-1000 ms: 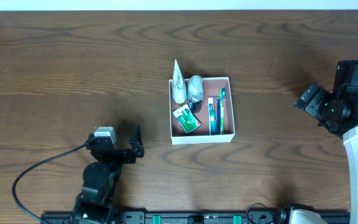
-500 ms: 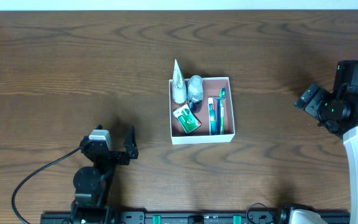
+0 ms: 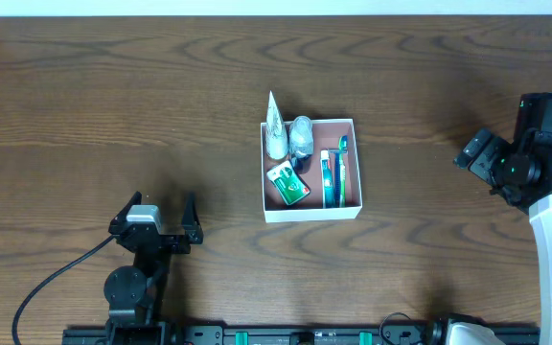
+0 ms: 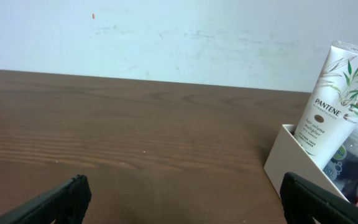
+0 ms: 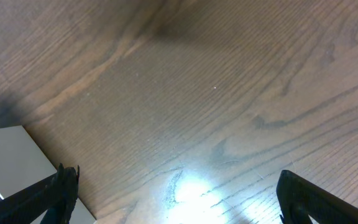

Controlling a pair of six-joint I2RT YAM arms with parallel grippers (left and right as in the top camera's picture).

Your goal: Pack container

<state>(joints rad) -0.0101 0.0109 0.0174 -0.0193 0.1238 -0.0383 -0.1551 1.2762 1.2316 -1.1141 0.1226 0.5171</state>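
My left gripper (image 3: pixel 156 215) gapes wide, holding nothing, near the table's (image 3: pixel 113 96) front edge; right gripper (image 5: pixel 176 186) equally spread at right edge

Soft, even light falls from above on the dark brown wood-grain table (image 3: pixel 84 96) in the overhead view, which is sharp throughout; only a faint, diffuse shadow lies beside the left gripper (image 3: pixel 158 206). In the left wrist view the pale wall (image 4: pixel 166 31) is bright and slightly washed out, the white bamboo-printed tube (image 4: pixel 337 93) reads clearly, and the black fingertips (image 4: pixel 61 202) are dim and blurred. In the right wrist view a white patch of glare (image 5: pixel 188 186) sits on the wood, with dark shadow along the top and left.
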